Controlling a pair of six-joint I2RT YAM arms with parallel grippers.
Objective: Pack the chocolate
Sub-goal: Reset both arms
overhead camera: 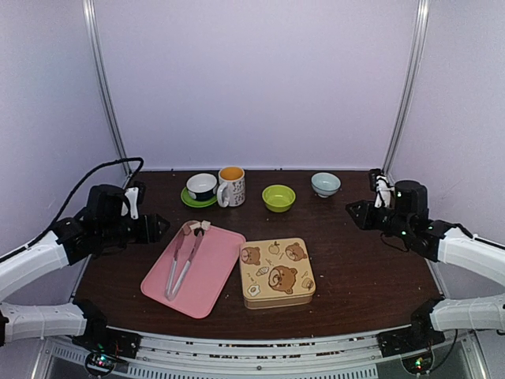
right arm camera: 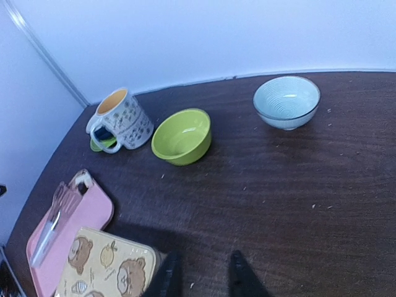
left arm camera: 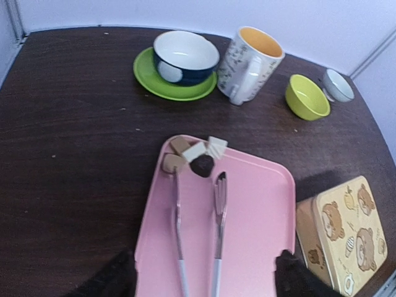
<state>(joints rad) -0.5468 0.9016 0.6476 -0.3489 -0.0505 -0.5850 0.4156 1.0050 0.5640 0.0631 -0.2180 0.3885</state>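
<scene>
Several chocolate [left arm camera: 193, 152] pieces, tan, cream and one dark, lie bunched at the far end of a pink tray [left arm camera: 260, 204]; from above the chocolate [overhead camera: 195, 228] shows at the tray's [overhead camera: 213, 264] top corner. Grey-handled metal tongs [left arm camera: 220, 192] lie on the tray with their tips by the pieces. My left gripper [left arm camera: 204, 275] hangs open beside the tray's far end, holding nothing; from above the left gripper [overhead camera: 156, 227] is just left of the tray. My right gripper [right arm camera: 203, 272] stands slightly open and empty above bare table, at the right [overhead camera: 353, 213].
A square gold bear tin [overhead camera: 276, 272], lid on, sits right of the tray. Along the back stand a navy bowl on a green saucer [overhead camera: 202, 188], a mug [overhead camera: 231, 186], a green bowl [overhead camera: 278, 197] and a pale blue bowl [overhead camera: 325, 184].
</scene>
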